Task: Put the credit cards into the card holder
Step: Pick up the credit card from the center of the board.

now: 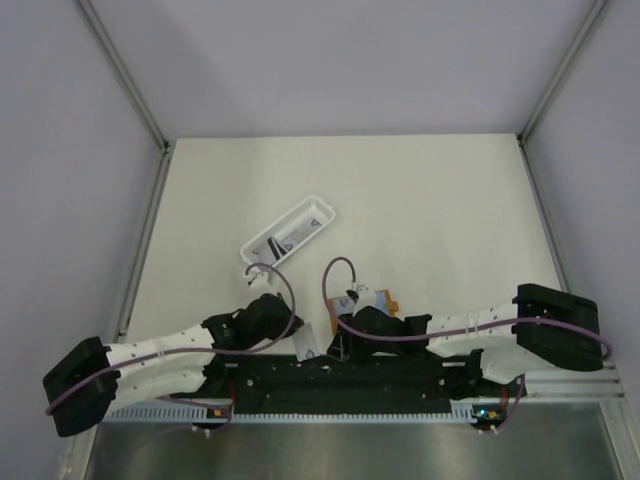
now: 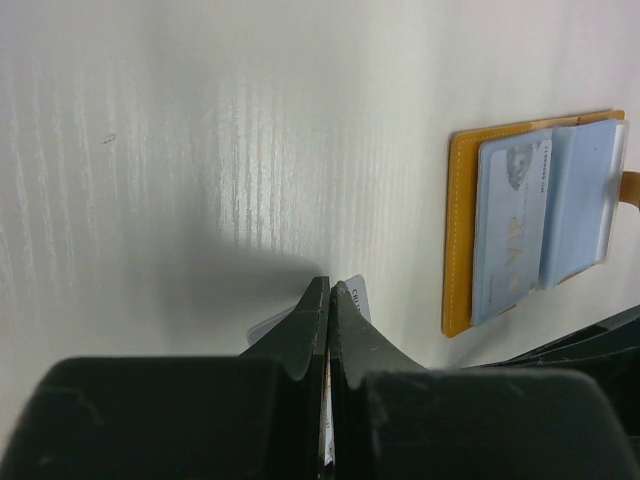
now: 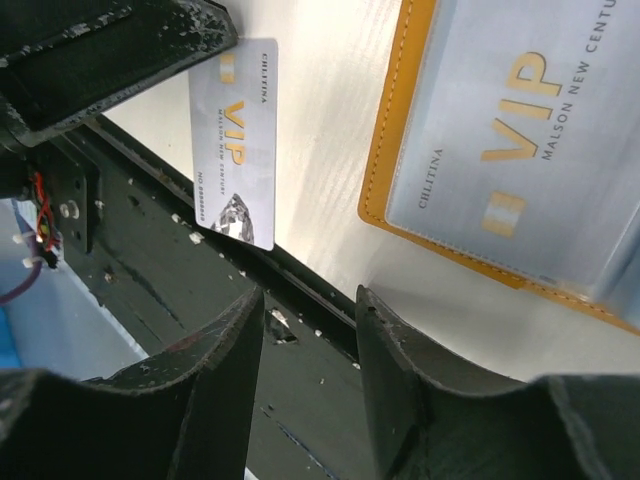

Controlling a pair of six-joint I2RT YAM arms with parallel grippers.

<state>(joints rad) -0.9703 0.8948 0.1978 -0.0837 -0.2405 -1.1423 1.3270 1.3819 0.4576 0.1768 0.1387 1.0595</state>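
Note:
My left gripper [image 2: 330,285] is shut on a credit card [image 2: 356,296], which runs edge-on between its jaws; the card's tip sticks out past them. In the right wrist view this same silver VIP card [image 3: 235,140] hangs from the left gripper's black fingers [image 3: 120,50] over the table's near edge. The orange card holder [image 3: 385,160] lies open to its right, with another VIP card [image 3: 510,130] in a clear sleeve. My right gripper [image 3: 310,295] stands open and empty, below and between the held card and the holder. From above, the holder [image 1: 392,300] is partly hidden by the right wrist.
A long white tray [image 1: 290,232] with a card in it lies slanted behind the arms at centre-left. The black rail [image 3: 150,300] along the table's near edge lies close by the right gripper. Grey walls stand left and right.

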